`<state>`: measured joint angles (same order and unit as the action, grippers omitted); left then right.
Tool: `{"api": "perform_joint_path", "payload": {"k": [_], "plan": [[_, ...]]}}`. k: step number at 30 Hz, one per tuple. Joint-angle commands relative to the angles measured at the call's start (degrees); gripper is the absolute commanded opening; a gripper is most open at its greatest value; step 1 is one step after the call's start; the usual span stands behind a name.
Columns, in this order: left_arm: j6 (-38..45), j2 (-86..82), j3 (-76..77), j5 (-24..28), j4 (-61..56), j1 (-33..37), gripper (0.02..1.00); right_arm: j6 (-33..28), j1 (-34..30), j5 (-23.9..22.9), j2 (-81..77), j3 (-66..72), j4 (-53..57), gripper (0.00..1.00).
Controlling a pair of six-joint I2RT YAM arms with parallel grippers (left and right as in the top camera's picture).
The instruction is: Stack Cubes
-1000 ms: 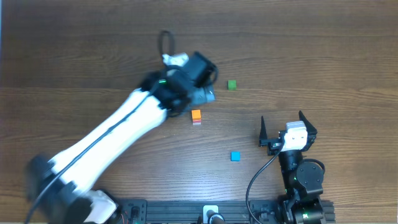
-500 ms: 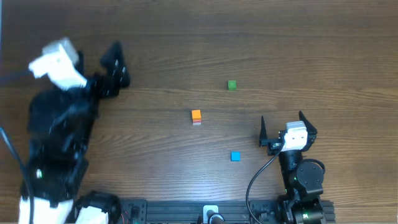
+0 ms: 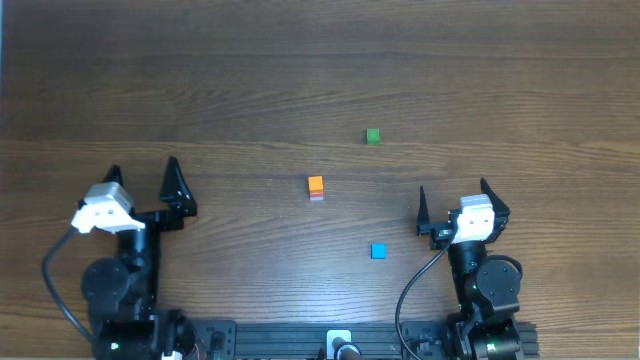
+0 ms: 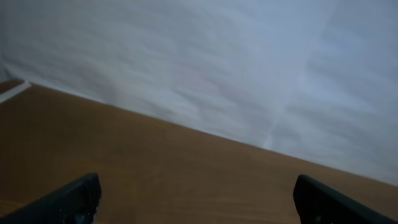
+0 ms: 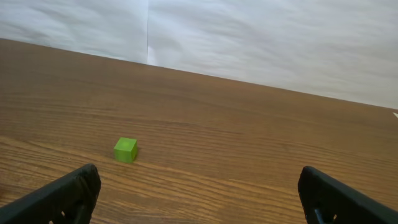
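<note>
An orange cube (image 3: 316, 184) sits on top of a pink cube (image 3: 317, 196) near the table's middle. A green cube (image 3: 373, 136) lies farther back to the right, and the right wrist view has the green cube (image 5: 125, 149) ahead on the wood. A blue cube (image 3: 378, 251) lies near the front, just left of my right gripper (image 3: 452, 207). That gripper is open and holds nothing. My left gripper (image 3: 142, 186) is drawn back at the front left, open and holding nothing, far from all the cubes. Its fingertips (image 4: 81, 194) frame bare wood and a white wall.
The wooden table (image 3: 200, 80) stretches wide around the cubes. A white wall (image 5: 261, 37) rises behind the table's far edge.
My left arm has pulled away from the orange-on-pink stack, swung out to the left and folded back to the front left. The right arm has kept still.
</note>
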<state>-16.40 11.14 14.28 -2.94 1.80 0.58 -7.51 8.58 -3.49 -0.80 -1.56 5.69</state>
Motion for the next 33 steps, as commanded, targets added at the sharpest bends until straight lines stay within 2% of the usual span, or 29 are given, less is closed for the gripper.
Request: {"api": "perform_joint_path", "payload": {"k": [1, 12, 15, 33], "plan": [[1.2, -5.9, -7.7, 1.0, -3.3, 0.4, 0.998, 0.1, 0.2, 0.5, 0.5, 0.5, -0.2, 0.993], [1.0, -11.0, -13.9, 1.0, -1.9, 3.0, 1.000, 0.1, 0.2, 0.5, 0.5, 0.5, -0.2, 0.991], [1.0, -11.0, -13.9, 1.0, 2.5, 3.2, 1.000, 0.1, 0.2, 0.5, 0.5, 0.5, -0.2, 0.991], [1.0, -11.0, -13.9, 1.0, 2.2, 3.2, 0.998, 0.1, 0.2, 0.5, 0.5, 0.5, -0.2, 0.993]]}}
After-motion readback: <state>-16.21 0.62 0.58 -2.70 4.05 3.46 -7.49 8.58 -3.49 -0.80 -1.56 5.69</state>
